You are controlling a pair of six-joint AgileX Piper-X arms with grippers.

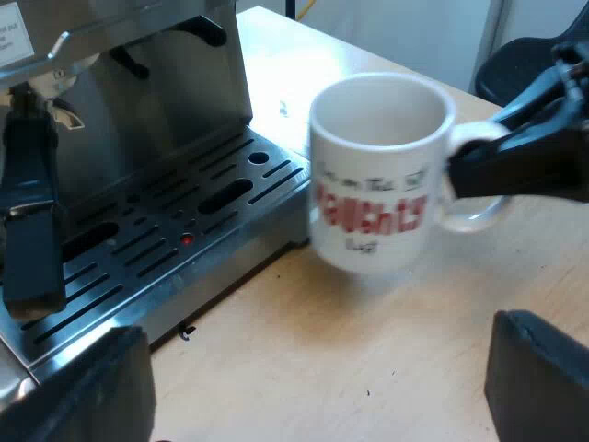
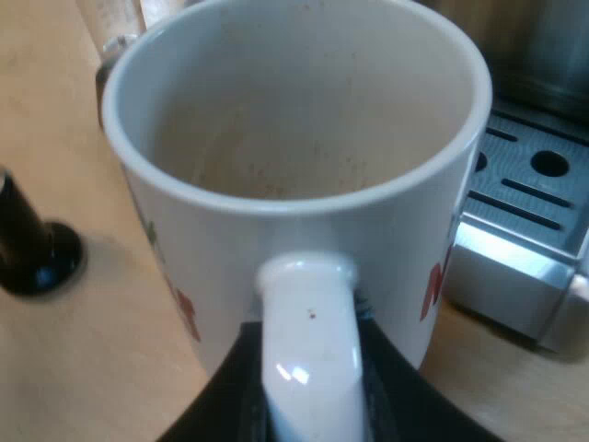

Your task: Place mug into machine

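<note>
"Holding anything in your right gripper?"
"Yes. Its black fingers are clamped on either side of the handle of the white mug, which sits upright, mouth up."
"Where's the mug now?"
"Over the wooden table, just beside the corner of the drip tray, not on it. I see the espresso machine rising behind the tray."
"And your left gripper?"
"Spread wide, nothing between its fingers, low over the table and facing the mug."
</note>
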